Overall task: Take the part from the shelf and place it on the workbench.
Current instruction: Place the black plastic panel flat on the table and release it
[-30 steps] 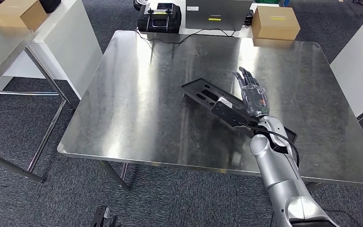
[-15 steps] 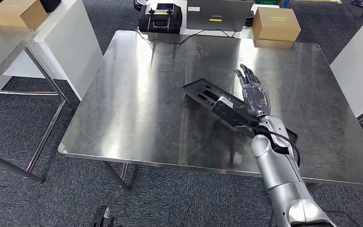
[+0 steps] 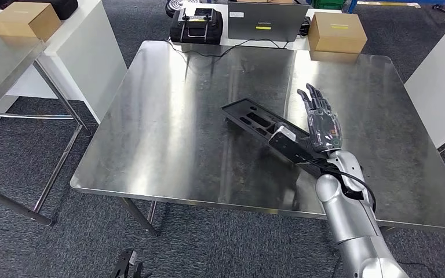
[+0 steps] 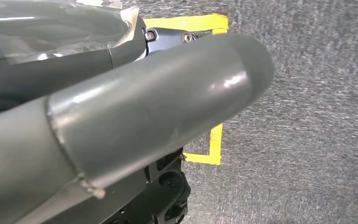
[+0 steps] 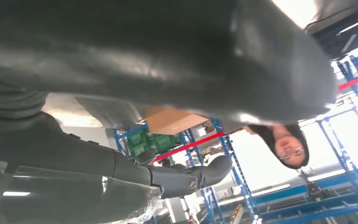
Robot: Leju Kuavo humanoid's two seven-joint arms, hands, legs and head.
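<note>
Grey carpet surrounds the steel workbench [image 3: 179, 133] in front of you. On it lies the long black part [image 3: 266, 128], flat on the metal. Your right hand [image 3: 323, 123] is above the part's near end, just beside it, fingers straight and spread, holding nothing. Beyond the fingertips, at the far edge, you see a cardboard box [image 3: 337, 32] and a laptop [image 3: 266, 18]. Your left hand [image 4: 121, 116] is open and empty.
</note>
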